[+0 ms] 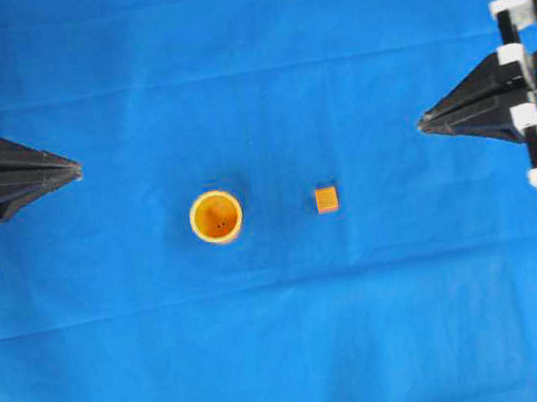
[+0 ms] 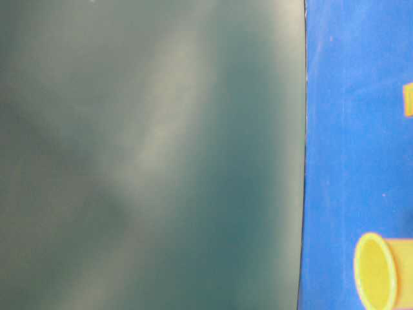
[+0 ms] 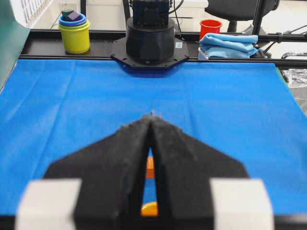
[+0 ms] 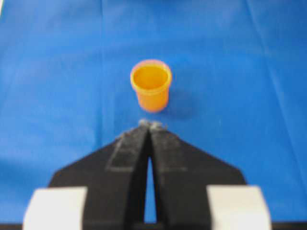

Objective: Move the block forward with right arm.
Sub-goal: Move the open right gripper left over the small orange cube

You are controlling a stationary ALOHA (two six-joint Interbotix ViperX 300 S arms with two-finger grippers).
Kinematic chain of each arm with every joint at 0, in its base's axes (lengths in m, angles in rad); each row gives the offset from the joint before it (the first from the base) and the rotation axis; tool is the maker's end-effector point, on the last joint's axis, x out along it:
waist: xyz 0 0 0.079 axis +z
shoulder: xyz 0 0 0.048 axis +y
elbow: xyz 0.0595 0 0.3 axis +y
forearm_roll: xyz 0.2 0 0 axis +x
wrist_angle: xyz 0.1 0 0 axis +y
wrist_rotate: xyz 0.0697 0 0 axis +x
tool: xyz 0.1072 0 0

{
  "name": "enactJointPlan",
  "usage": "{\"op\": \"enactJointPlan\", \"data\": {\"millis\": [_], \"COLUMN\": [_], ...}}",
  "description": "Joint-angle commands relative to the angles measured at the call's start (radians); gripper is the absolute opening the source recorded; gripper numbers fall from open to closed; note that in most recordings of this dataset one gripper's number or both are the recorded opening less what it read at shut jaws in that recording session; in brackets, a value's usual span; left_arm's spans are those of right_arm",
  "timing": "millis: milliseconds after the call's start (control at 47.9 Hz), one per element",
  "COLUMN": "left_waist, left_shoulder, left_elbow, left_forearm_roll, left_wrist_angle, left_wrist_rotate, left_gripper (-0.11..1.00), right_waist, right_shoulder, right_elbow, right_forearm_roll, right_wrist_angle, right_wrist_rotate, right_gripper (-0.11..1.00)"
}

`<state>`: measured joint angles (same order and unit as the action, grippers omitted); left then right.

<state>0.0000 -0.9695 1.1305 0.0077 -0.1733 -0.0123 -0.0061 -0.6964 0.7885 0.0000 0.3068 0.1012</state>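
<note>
The block, a small orange cube, sits on the blue cloth near the middle, right of the round orange-yellow cup. My right gripper is shut and empty, well to the right of the block and a little further back. In the right wrist view its closed tips point at the cup; the block is hidden behind the fingers. My left gripper is shut and empty at the left. Through the slit below its closed tips a sliver of the block and of the cup shows.
Blue cloth covers the table. A dark green board fills most of the table-level view. Beyond the far edge stand the right arm's base, stacked yellow cups, a red cup and a folded blue towel.
</note>
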Motion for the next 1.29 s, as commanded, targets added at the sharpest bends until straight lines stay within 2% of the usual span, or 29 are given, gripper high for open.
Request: {"op": "enactJointPlan", "data": {"millis": [0, 251, 585, 647, 773, 898, 1274], "left_waist": [0.002, 0.002, 0.002, 0.002, 0.003, 0.002, 0.002], "left_shoulder": [0.005, 0.005, 0.002, -0.002, -0.011, -0.025, -0.035], "left_elbow": [-0.029, -0.031, -0.037, -0.037, -0.038, -0.04, -0.041], "left_forearm_roll": [0.0, 0.002, 0.002, 0.003, 0.003, 0.002, 0.003], "left_wrist_angle": [-0.008, -0.008, -0.006, -0.006, -0.005, -0.002, 0.023], "left_wrist_rotate": [0.002, 0.003, 0.015, 0.015, 0.015, 0.017, 0.017], "left_gripper": [0.0, 0.0, 0.0, 0.0, 0.0, 0.0, 0.0], "right_waist": [-0.009, -0.015, -0.015, -0.015, -0.015, -0.014, 0.003], "right_shoulder": [0.026, 0.166, 0.377, 0.41, 0.472, 0.522, 0.666], "right_elbow": [-0.054, -0.112, -0.222, -0.238, -0.264, -0.27, -0.265], "right_forearm_roll": [0.0, -0.002, -0.006, -0.006, -0.005, -0.005, -0.006], "right_wrist_angle": [0.046, 0.138, 0.158, 0.16, 0.16, 0.155, 0.132], "right_wrist_rotate": [0.009, 0.009, -0.04, -0.051, -0.058, -0.06, -0.063], "right_gripper": [0.0, 0.0, 0.02, 0.08, 0.28, 0.39, 0.45]}}
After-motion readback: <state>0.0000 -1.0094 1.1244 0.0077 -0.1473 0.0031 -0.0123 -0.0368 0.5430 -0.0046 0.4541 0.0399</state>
